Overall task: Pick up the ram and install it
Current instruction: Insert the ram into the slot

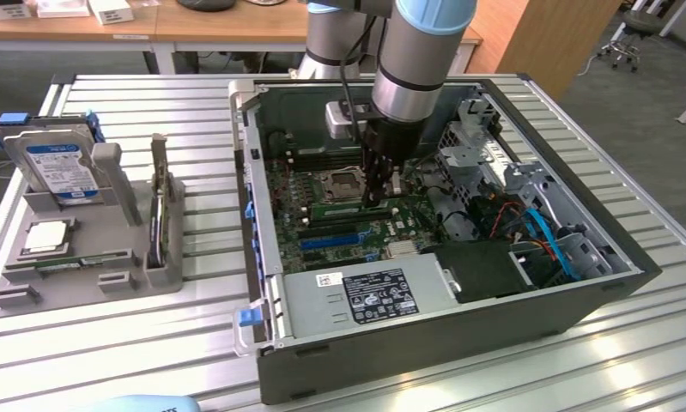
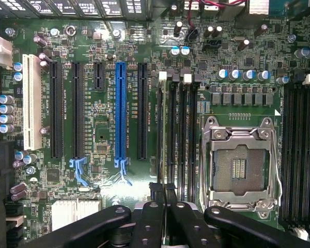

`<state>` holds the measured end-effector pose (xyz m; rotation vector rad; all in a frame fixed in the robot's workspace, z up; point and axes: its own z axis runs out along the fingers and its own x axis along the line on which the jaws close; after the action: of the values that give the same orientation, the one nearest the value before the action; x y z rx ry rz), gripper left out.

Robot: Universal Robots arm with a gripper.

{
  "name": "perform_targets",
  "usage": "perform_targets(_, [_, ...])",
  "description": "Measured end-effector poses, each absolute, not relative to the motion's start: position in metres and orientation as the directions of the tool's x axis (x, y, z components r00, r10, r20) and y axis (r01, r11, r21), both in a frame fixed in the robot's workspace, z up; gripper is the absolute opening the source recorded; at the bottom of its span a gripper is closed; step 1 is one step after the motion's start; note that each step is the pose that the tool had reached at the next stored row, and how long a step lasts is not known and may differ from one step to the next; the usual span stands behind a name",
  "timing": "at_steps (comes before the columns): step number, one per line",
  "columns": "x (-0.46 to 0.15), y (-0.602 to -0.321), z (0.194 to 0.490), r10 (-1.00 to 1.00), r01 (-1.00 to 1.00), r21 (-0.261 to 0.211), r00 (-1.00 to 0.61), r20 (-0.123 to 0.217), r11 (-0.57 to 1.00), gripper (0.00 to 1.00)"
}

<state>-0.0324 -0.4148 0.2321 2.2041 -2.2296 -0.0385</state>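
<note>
Ram (image 1: 340, 209): green stick standing edge-up along a memory slot beside the CPU socket (image 1: 340, 182), inside the computer case (image 1: 434, 339). Gripper (image 1: 375, 199): jaws together, directly over the stick's end, whose long axis runs away from it along the slot. Whether it is clamping or only pressing the ram cannot be told.

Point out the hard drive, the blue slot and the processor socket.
hard drive (image 1: 65, 167): exterior view, on its blue label.
blue slot (image 2: 120, 111): wrist view, midway along its length.
processor socket (image 2: 239, 168): wrist view, centre of the square inside its metal frame.
</note>
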Motion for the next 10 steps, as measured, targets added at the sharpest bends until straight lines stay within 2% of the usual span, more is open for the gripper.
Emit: perform_targets(10, [-0.0325,-0.4148,0.2308,-1.0,-1.0,0.022,-0.012,-0.013,0.011,0.12])
